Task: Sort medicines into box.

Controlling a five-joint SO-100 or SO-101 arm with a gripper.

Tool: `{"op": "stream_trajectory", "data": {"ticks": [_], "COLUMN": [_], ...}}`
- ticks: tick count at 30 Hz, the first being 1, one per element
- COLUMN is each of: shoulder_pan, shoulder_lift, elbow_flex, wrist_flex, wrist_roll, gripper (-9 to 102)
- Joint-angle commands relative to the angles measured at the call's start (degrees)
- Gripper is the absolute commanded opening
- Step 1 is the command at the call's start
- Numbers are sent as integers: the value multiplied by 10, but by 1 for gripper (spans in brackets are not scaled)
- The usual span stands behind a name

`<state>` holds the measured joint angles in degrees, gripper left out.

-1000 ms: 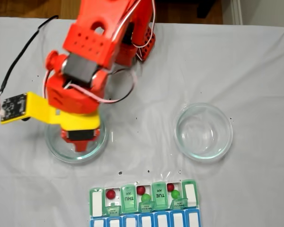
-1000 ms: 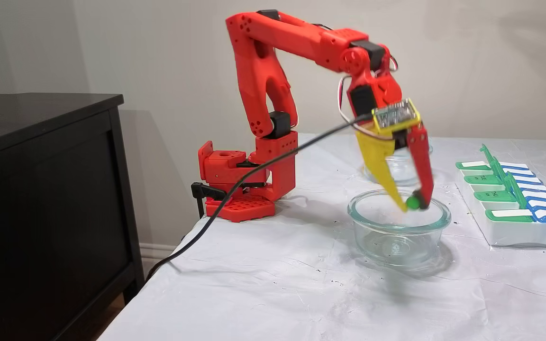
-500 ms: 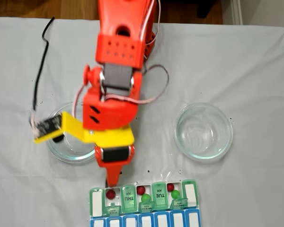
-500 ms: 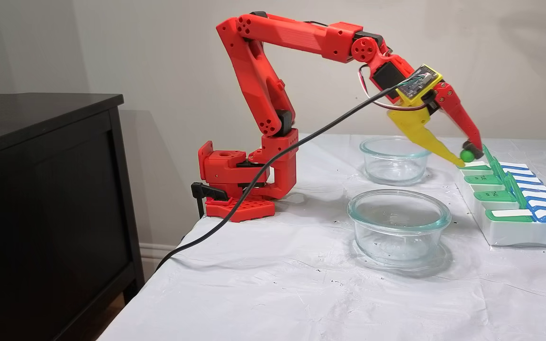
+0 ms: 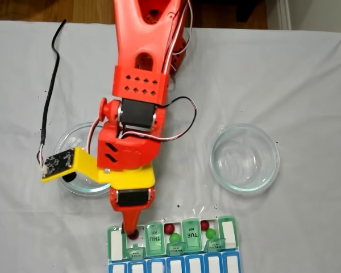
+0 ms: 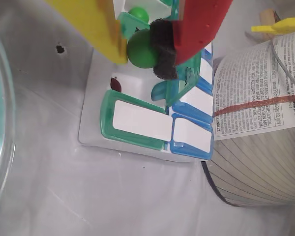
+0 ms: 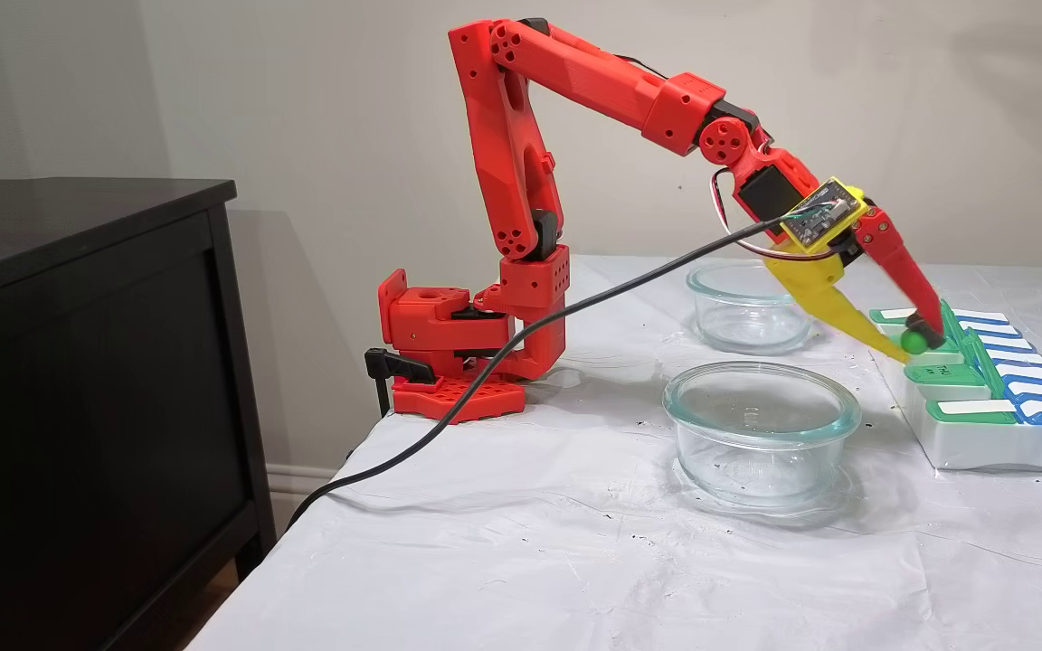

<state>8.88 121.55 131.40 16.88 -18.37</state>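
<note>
Gripper: the gripper [image 7: 914,343], one yellow finger and one red finger with a dark pad, is clamped on a green pill [image 6: 141,48]; in the side fixed view the pill [image 7: 914,342] sits between the fingertips, just above the pill organizer [image 7: 982,443].

Pill organizer: a flat white box [image 5: 173,250] with a green row nearer the arm and a blue row behind it. Several green lids stand open.

Position over the organizer: in the top fixed view the red fingertip [image 5: 128,226] covers part of the second green compartment from the left end. The held pill is hidden there by the finger.

Pills already in the organizer: seen from above, a dark red pill [image 5: 133,234] lies just beside the fingertip, partly covered by it. Further right along the green row are another red pill [image 5: 169,228], a green pill [image 5: 175,237], a third red pill [image 5: 204,225] and a green pill [image 5: 210,233].

Wrist view: a sliver of dark red [image 6: 116,84] shows in the compartment below the held pill; most of it is hidden by the closed end lid.

Glass bowls: the left bowl [image 5: 74,176] is half hidden under the arm; the right bowl [image 5: 244,157] stands well apart from the gripper.

Printed cylinder: a paper-wrapped object [image 6: 255,123] just beyond the organizer, cut off by the wrist view's edge; its text is too small to read.
</note>
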Motion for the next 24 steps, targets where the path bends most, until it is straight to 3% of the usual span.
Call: {"op": "stream_trajectory", "data": {"ticks": [1, 11, 17, 24], "shoulder_pan": [-4, -18, -25, -32], "shoulder_lift": [-9, -51, -54, -85], "elbow_flex": [-59, -63, -79, -87], "wrist_flex": [-40, -98, -69, -98], "wrist_roll": [-8, -14, 7, 5], "gripper": [0, 0, 0, 0]}}
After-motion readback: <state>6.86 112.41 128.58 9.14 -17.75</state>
